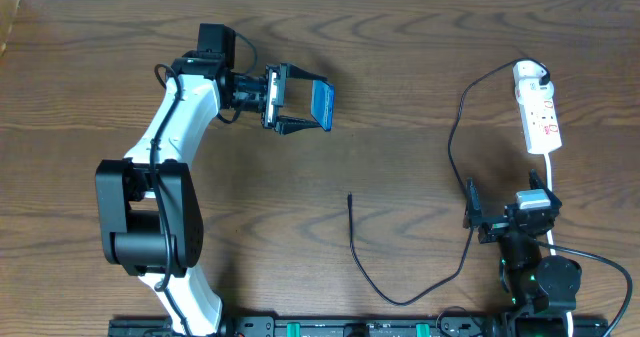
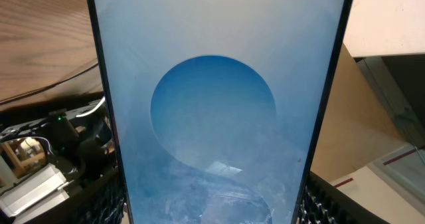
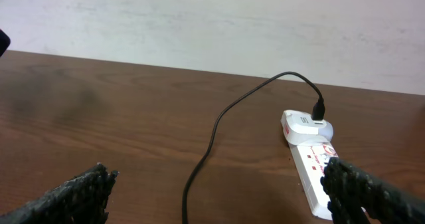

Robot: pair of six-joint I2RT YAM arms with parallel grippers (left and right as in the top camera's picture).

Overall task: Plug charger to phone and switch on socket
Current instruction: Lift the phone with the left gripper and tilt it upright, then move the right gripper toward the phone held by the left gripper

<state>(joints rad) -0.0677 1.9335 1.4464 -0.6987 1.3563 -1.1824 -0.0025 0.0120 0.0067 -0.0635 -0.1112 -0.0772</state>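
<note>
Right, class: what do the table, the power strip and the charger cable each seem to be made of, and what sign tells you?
The table: wood or a wood-look laminate, dark brown, with visible grain and a slight sheen. The power strip: apparently hard plastic, a smooth white moulded body with red marks. The charger cable: likely a rubber or soft plastic sheath, matt black, lying in loose curves.
</note>
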